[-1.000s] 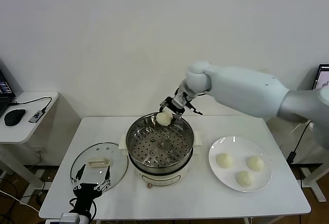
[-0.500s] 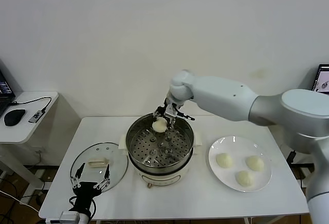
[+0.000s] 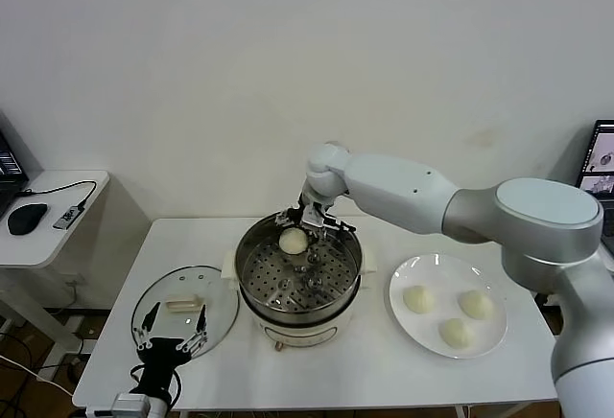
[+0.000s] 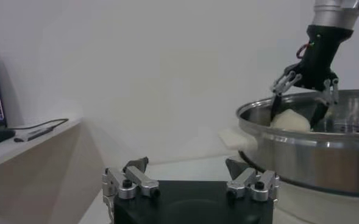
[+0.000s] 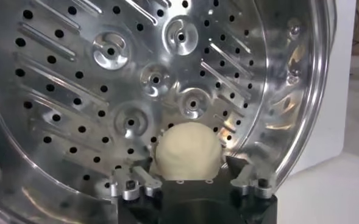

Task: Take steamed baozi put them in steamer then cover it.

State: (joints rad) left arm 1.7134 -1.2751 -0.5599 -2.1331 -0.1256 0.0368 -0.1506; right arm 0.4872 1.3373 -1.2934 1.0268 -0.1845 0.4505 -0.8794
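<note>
White table (image 3: 384, 370) (side desk (image 3: 58, 209) beside), plain wall (image 3: 288, 54).

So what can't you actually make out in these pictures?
- Head view: the baozi in the steamer hides part of the right gripper.
- Right wrist view: the gripper body covers the bun's underside, so its contact with the tray is unseen.
- Left wrist view: the steamer is cut off by the edge; cover and plate are out of sight.

White table (image 3: 384, 365) with steamer (image 3: 299, 317), cover (image 3: 182, 308), apparently flat plate (image 3: 422, 327).
</note>
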